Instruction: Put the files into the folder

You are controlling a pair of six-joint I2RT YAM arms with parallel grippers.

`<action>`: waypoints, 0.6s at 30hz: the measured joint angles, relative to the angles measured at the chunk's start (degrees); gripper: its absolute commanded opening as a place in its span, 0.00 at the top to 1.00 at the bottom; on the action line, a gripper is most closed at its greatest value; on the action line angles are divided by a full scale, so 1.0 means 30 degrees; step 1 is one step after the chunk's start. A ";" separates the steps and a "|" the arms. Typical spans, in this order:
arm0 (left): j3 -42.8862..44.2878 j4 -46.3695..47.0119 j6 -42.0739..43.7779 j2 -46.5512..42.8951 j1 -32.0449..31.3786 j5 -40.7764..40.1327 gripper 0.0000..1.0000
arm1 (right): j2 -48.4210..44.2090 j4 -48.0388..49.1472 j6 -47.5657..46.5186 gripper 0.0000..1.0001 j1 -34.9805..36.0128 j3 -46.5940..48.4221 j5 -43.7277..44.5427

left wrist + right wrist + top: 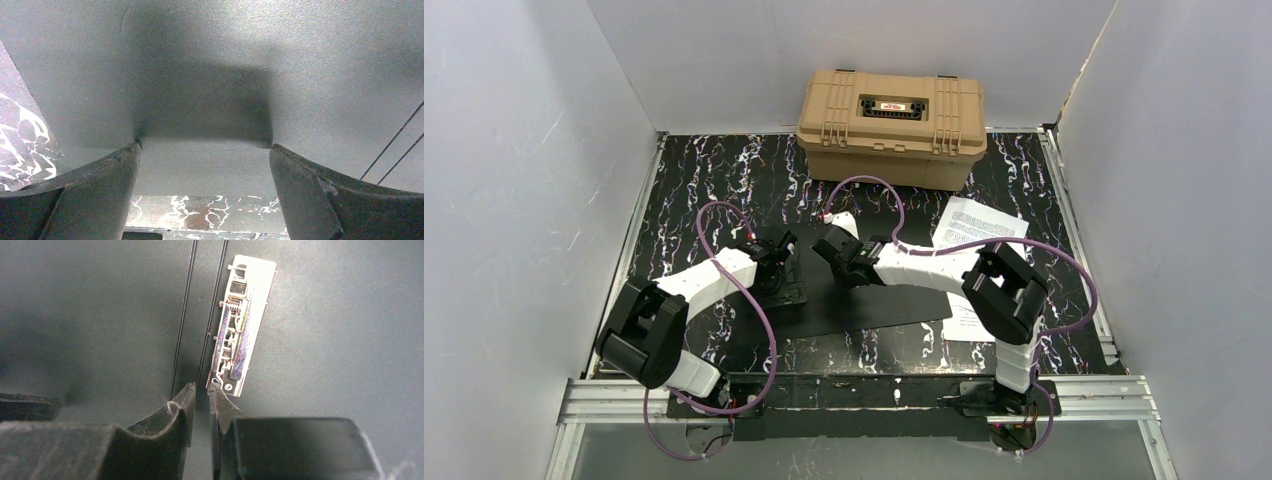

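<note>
The folder (879, 300) lies open on the table, black inside up. Its metal clip (240, 330) sits beside the spine creases. The files (979, 228), white printed sheets, lie to the right of the folder, partly under my right arm. My left gripper (769, 272) is open and empty, its fingertips (127, 155) down on the folder's left half (225, 60). My right gripper (832, 246) is over the folder's middle. In the right wrist view it (202, 387) is almost shut, with a thin empty gap, and one tip is at the clip's near end.
A tan plastic hard case (891, 125) stands closed at the back. White walls enclose the black marbled table (694, 180) on three sides. Purple cables loop over both arms.
</note>
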 measured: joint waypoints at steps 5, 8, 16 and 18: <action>0.0000 0.0000 -0.0036 0.0051 -0.0044 -0.0146 0.02 | 0.0270 0.0015 0.0007 0.78 0.0015 -0.0240 0.0044; 0.0000 0.0000 -0.0044 0.0080 -0.0087 -0.0240 0.02 | 0.0291 0.0124 0.0007 0.78 0.0015 -0.0248 0.0153; 0.0000 0.0000 -0.0044 0.0095 -0.0109 -0.0306 0.02 | 0.0364 0.0335 -0.0007 0.85 0.0109 -0.0270 0.0291; 0.0000 0.0000 -0.0044 0.0095 -0.0109 -0.0321 0.02 | 0.0364 0.0386 -0.0007 0.87 0.0146 -0.0335 0.0437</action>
